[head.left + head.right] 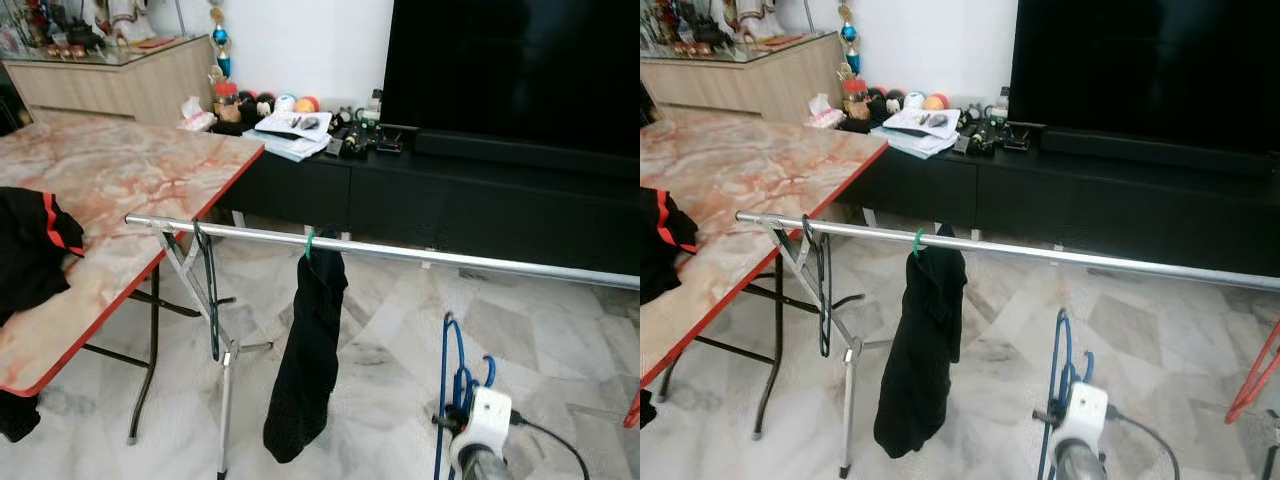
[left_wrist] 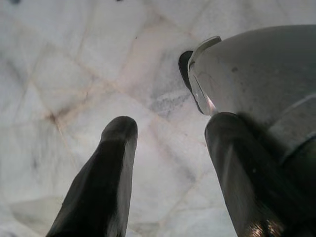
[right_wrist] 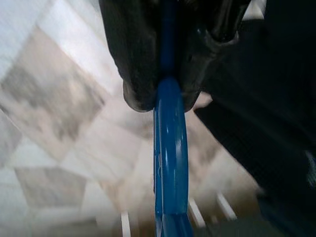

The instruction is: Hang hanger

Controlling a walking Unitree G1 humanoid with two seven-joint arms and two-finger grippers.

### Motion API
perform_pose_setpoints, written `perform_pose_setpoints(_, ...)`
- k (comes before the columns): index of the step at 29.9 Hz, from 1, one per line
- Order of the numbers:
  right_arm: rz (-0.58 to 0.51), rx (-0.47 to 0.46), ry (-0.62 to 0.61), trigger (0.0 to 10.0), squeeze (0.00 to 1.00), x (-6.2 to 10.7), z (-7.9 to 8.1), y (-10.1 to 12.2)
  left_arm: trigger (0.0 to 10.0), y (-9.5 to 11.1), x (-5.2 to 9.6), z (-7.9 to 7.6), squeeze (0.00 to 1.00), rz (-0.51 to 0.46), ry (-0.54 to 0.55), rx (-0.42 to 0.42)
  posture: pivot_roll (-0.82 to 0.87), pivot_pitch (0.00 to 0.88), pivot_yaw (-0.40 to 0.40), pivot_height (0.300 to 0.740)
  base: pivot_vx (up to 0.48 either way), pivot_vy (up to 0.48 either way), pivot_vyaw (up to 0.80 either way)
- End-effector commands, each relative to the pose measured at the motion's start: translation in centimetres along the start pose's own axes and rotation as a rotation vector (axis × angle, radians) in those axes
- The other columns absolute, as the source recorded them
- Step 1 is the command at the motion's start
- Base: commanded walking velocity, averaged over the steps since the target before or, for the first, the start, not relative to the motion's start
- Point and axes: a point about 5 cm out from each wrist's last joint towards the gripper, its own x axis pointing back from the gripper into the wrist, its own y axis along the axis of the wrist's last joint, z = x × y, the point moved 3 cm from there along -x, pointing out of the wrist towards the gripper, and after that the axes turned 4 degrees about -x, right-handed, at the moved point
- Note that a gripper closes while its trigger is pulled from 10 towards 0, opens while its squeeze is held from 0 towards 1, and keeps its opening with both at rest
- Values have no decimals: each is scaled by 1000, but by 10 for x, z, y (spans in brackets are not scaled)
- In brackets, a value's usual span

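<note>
The right gripper [image 3: 165,91] is clamped on a blue hanger [image 3: 170,163], its two black fingers [image 3: 136,64] pressed against either side of the plastic. In the head views the hanger [image 1: 455,385] stands roughly upright in front of the robot's right arm, below and on the near side of the metal rail [image 1: 420,252]. That rail runs left to right across the room, so the hanger must rise and travel forward for its hook to clear the bar. The left gripper [image 2: 170,148] hangs with its fingers apart over the marble floor [image 2: 74,74], holding nothing. The right arm is plainly the nearer one. Along the rail a black garment [image 1: 305,360] hangs from a green hook [image 1: 310,243], and an empty dark hanger [image 1: 208,290] sits by the stand's leg. The bare stretch of rail right of the garment looks the roomiest. The table [image 1: 130,180] edge crowds the left end, and the TV cabinet [image 1: 480,200] stands behind.
</note>
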Motion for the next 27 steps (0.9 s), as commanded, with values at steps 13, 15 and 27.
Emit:
perform_pose_setpoints(13, 143, 37, 0, 10000, 0, 11, 0, -38, 10000, -2, -1, -6, 0, 29, -22, 11, 37, 0, -20, 740, 0, 0, 0)
perform_pose_setpoints(15, 198, 29, -20, 10000, 0, 18, -7, -53, 10000, -2, -1, -5, 0, 30, -19, 8, 35, 0, -20, 740, 0, 0, 0)
perform_pose_setpoints(27, 337, 128, -38, 10000, 0, 37, -28, -87, 10000, -3, -1, -6, 0, 31, -21, 14, 30, 0, -24, 740, 42, 0, 0)
